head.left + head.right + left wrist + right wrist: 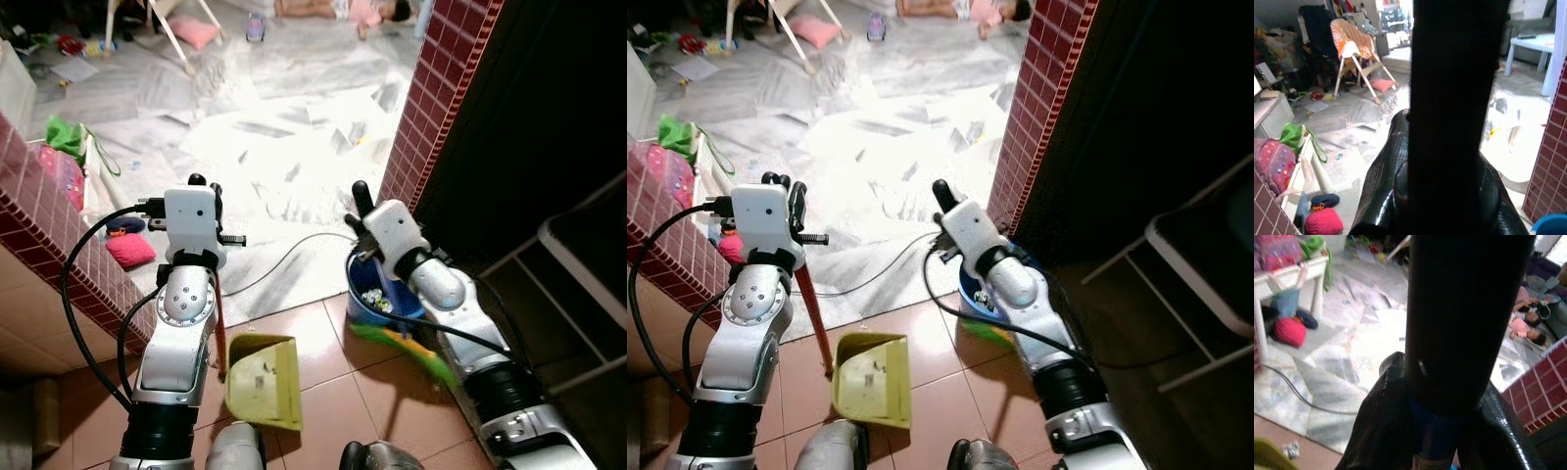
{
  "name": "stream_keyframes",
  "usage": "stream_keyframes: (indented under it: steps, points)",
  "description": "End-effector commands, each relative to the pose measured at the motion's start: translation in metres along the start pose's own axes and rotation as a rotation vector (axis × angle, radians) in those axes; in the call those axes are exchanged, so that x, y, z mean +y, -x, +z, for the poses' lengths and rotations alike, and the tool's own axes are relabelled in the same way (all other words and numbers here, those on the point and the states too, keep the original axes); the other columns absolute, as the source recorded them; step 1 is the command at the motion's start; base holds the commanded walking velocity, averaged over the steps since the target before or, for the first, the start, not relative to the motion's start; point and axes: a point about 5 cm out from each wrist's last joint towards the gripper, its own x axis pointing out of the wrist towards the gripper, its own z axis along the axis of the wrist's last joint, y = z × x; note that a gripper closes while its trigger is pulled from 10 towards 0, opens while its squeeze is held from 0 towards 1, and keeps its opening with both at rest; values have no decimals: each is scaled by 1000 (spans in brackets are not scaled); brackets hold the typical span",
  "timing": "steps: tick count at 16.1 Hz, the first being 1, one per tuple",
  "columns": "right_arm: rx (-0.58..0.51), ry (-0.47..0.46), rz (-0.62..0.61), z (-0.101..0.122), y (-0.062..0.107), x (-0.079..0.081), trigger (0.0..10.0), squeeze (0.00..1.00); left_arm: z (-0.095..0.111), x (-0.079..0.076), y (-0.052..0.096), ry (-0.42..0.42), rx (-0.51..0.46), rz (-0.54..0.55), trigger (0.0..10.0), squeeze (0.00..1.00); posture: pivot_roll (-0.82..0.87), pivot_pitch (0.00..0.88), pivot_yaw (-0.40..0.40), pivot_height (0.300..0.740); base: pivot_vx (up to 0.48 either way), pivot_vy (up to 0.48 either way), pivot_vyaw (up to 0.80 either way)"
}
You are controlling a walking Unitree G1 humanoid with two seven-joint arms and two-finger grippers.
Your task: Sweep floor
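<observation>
My left gripper (201, 188) is shut on the red handle (813, 313) of a yellow-green dustpan (263, 380). The pan rests on the tan tiles just in front of my feet, with small bits of litter inside it. My right gripper (361, 201) is shut on the blue handle (1434, 438) of a broom. Its green and yellow bristles (409, 349) lie on the floor beside a blue bucket (364, 305) that holds litter. A crumpled scrap (1289, 449) lies on the tile near the pan's edge.
Red-tiled walls stand at the left (39, 211) and the right (431, 108), framing a doorway onto a marble floor (284, 147). A black cable (294, 250) crosses it. A person (343, 10) lies far back. A pink cushion (129, 251) and a chair frame (1205, 284) are far back at the left.
</observation>
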Motion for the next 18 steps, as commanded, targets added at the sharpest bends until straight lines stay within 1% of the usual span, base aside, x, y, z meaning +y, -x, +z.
stream_keyframes:
  steps: [1,2,3,4,5,6,7,8,9,11,12,13,14,16,18]
  points:
    - [-13,97,-8,6,-2,-8,10000,0,10,1,1,-8,-41,-4,10000,0,0,72,-6,740,0,0,0]
    - [1,136,28,-1,2,-6,10000,0,10,0,1,-8,-36,-7,10000,0,1,73,-6,740,0,0,0]
    - [4,150,43,-3,4,-5,10000,0,10,0,1,-8,-33,-8,10000,0,1,73,-6,740,0,0,0]
    - [13,148,63,-7,6,-3,10000,0,9,1,2,-8,-30,-8,10000,0,1,76,-5,740,0,0,0]
    - [49,142,75,-15,9,-1,10000,0,9,0,2,-8,-26,-10,10000,0,1,77,-5,740,0,0,0]
    - [70,111,71,-20,11,2,10000,0,9,0,2,-8,-24,-12,10000,0,2,80,-4,740,0,0,0]
    - [94,60,59,-24,12,5,10000,0,10,0,1,-7,-24,-14,10000,0,2,80,-3,740,0,0,0]
    - [100,49,56,-25,12,7,10000,0,10,-1,1,-4,-27,-16,10000,0,2,80,-3,740,0,0,0]
    - [123,25,40,-27,13,9,10000,0,7,-5,1,2,-3,-58,10000,0,5,83,-3,740,0,0,0]
    - [160,-50,-4,-30,12,11,10000,0,-6,-12,3,10,83,-127,10000,0,4,89,-3,740,0,0,0]
    - [177,-103,-36,-32,11,10,10000,0,-12,-14,3,24,119,-144,10000,0,4,89,-3,740,0,0,0]
    - [180,-184,-93,-32,9,8,10000,0,-18,-19,1,55,151,-154,10000,0,2,92,-5,740,0,0,0]
    - [178,-184,-101,-31,8,8,10000,0,-18,-19,0,58,147,-152,10000,0,2,92,-5,740,0,0,0]
    - [173,-242,-160,-27,5,4,10000,0,-20,-20,-5,58,126,-133,10000,0,-7,97,-9,740,0,0,0]
    - [168,-279,-192,-23,-1,2,10000,0,-28,-17,-12,39,131,-54,10000,0,-13,99,-12,740,0,0,0]
